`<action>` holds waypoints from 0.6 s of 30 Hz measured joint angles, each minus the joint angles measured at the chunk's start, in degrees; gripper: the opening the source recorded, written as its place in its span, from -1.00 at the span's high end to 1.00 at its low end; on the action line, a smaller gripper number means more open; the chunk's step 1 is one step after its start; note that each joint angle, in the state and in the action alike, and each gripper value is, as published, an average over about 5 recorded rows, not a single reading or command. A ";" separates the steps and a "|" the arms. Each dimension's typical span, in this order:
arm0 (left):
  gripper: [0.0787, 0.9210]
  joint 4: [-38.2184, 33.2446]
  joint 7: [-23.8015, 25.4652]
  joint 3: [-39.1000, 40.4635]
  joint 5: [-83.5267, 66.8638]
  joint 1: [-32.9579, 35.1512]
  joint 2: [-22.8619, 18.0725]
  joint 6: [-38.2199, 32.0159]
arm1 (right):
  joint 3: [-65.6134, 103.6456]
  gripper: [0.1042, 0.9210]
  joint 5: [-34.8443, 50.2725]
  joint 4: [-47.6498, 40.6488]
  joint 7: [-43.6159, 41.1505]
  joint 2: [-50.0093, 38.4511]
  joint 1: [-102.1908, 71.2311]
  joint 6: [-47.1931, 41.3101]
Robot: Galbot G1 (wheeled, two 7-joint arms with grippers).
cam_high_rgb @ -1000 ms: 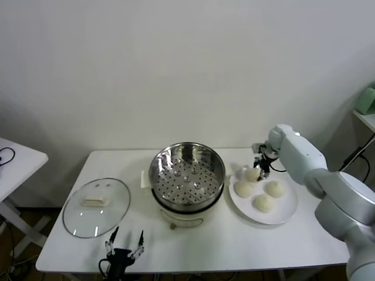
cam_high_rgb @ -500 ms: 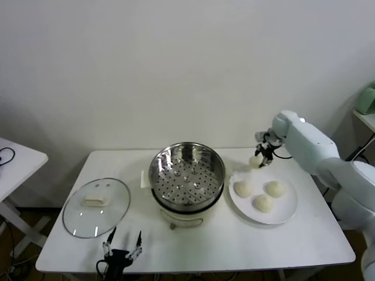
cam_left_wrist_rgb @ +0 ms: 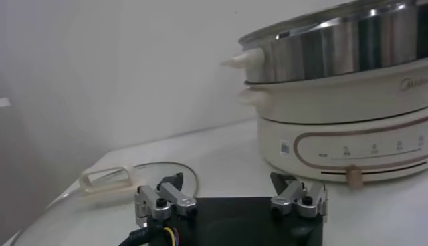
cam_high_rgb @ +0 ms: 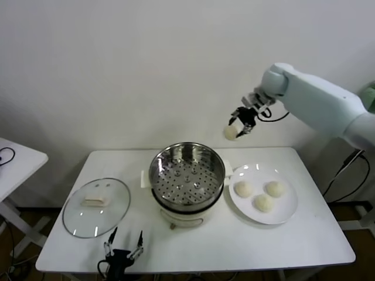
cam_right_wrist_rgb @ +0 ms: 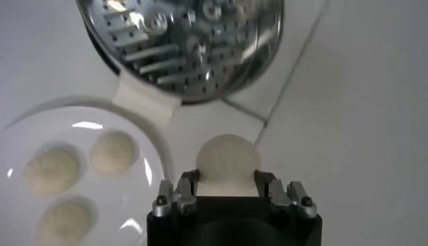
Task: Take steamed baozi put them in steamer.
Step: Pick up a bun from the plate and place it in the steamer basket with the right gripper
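My right gripper (cam_high_rgb: 237, 127) is shut on one cream-white baozi (cam_high_rgb: 231, 133) and holds it high in the air, above the gap between the steamer (cam_high_rgb: 187, 175) and the white plate (cam_high_rgb: 282, 211). The right wrist view shows that baozi (cam_right_wrist_rgb: 227, 162) clamped between the fingers, with the steamer's perforated tray (cam_right_wrist_rgb: 187, 41) beyond it. Three baozi lie on the plate (cam_high_rgb: 242, 188) (cam_high_rgb: 273, 188) (cam_high_rgb: 263, 202). The steamer's tray is empty. My left gripper (cam_high_rgb: 124, 249) is open and parked low at the table's front edge, near the steamer's white base (cam_left_wrist_rgb: 348, 147).
A round glass lid (cam_high_rgb: 96, 206) with a white knob lies on the table left of the steamer. A second small white table (cam_high_rgb: 14, 161) stands at far left. A wall rises close behind the table.
My right gripper has lifted one baozi off the plate and carried it up and left toward the steamer. The left arm has not moved.
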 measured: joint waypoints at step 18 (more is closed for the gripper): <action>-0.77 0.67 -0.23 -0.79 0.27 -0.74 -0.25 -0.74 | -2.17 -0.19 -12.30 -3.76 4.92 13.74 -5.61 17.19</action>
